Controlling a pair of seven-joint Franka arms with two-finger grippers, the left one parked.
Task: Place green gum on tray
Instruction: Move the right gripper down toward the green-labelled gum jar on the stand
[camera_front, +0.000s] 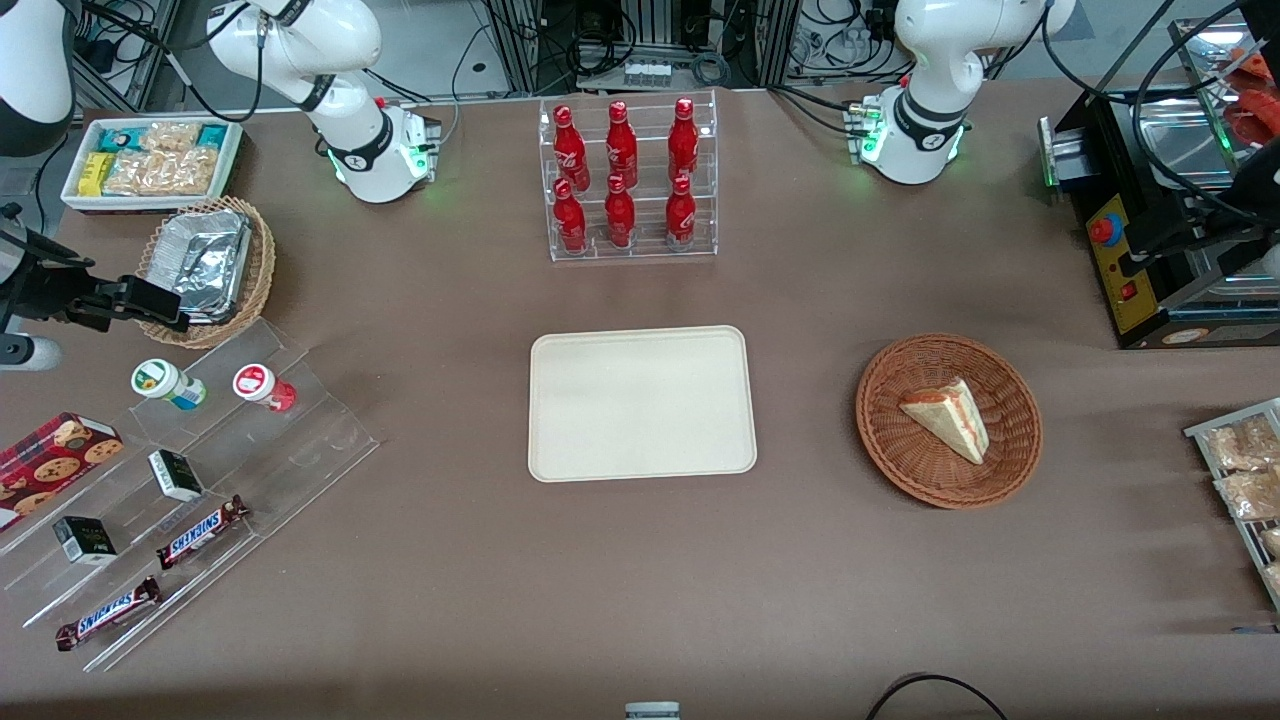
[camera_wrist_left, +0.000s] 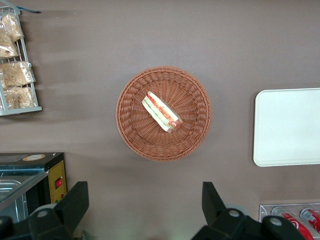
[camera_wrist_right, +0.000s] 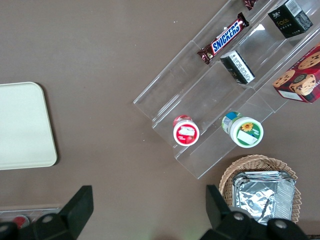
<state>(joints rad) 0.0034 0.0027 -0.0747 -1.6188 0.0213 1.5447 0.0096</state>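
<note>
The green gum (camera_front: 165, 382), a small white bottle with a green-and-white lid, stands on the top step of a clear acrylic display stand (camera_front: 300, 440), beside a red-lidded bottle (camera_front: 262, 386). It also shows in the right wrist view (camera_wrist_right: 243, 130). The cream tray (camera_front: 640, 403) lies bare at the table's middle and shows in the right wrist view (camera_wrist_right: 22, 125). My right gripper (camera_front: 150, 300) hangs open and empty high above the table, by the foil-tray basket, a little farther from the front camera than the gum. In the wrist view the gripper (camera_wrist_right: 148, 210) has its fingers wide apart over bare table.
A wicker basket holding a foil tray (camera_front: 205, 262) sits off to the gripper's side. The stand also holds Snickers bars (camera_front: 200, 532), small dark boxes (camera_front: 175, 475) and a cookie box (camera_front: 55, 455). A rack of red bottles (camera_front: 625, 180) and a sandwich basket (camera_front: 948, 420) stand farther along.
</note>
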